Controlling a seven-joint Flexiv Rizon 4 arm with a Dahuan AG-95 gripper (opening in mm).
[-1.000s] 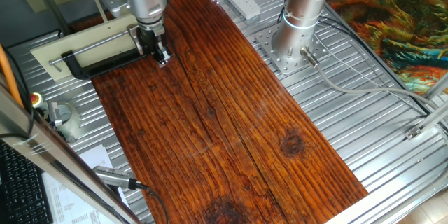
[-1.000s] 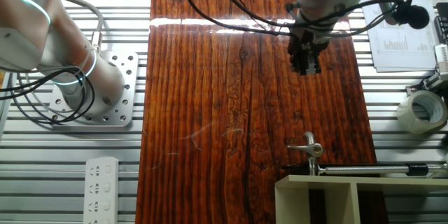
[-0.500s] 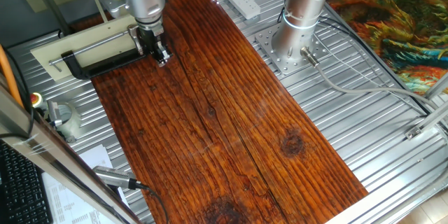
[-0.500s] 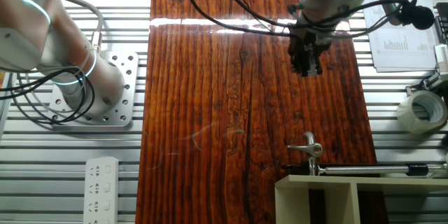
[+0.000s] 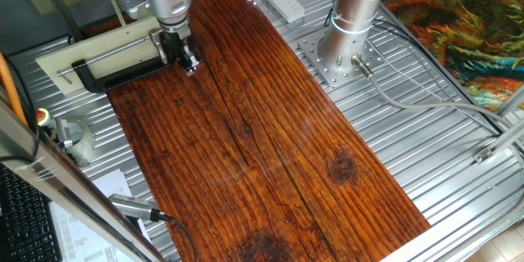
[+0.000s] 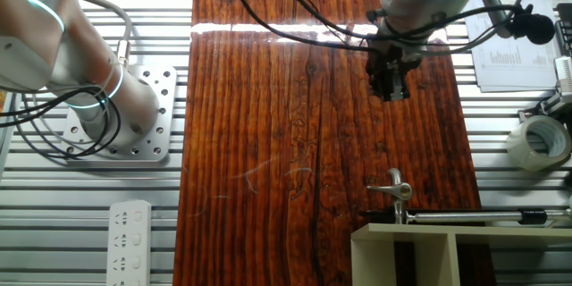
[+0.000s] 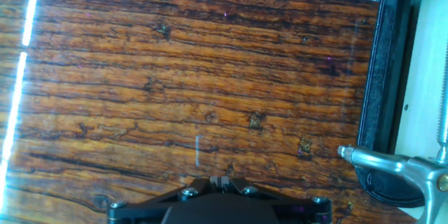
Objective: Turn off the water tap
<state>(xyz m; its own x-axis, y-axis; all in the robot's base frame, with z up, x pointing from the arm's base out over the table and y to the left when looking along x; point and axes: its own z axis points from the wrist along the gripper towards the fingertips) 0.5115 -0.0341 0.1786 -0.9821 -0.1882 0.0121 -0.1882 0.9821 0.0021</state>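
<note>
Closest to the hand camera, the black base of the gripper (image 7: 217,199) shows at the bottom edge; the closed fingertips show at the bottom centre there. From the other fixed view the gripper (image 6: 391,80) hangs over the wooden board (image 6: 295,143), and its fingers look pressed together with nothing between them, though the view is small.

Next out: the water tap (image 7: 392,164), a small metal fitting with a slim lever, sits at the lower right of the hand view, held by the black C-clamp (image 7: 374,77). In the other fixed view the water tap (image 6: 393,188) stands near the board's edge, well apart from the gripper and untouched.

Progress, as a judgement: nothing of the turn is done. The lever has no contact on it. Left to do: approach the tap, engage the lever, rotate it to off.

Count: one tap, one C-clamp (image 5: 110,74), one working arm, plus a second arm base (image 6: 107,107) standing idle beside the board. Farther out: one roll of tape (image 6: 539,141), one power strip (image 6: 134,232), one printed sheet (image 6: 514,49).
</note>
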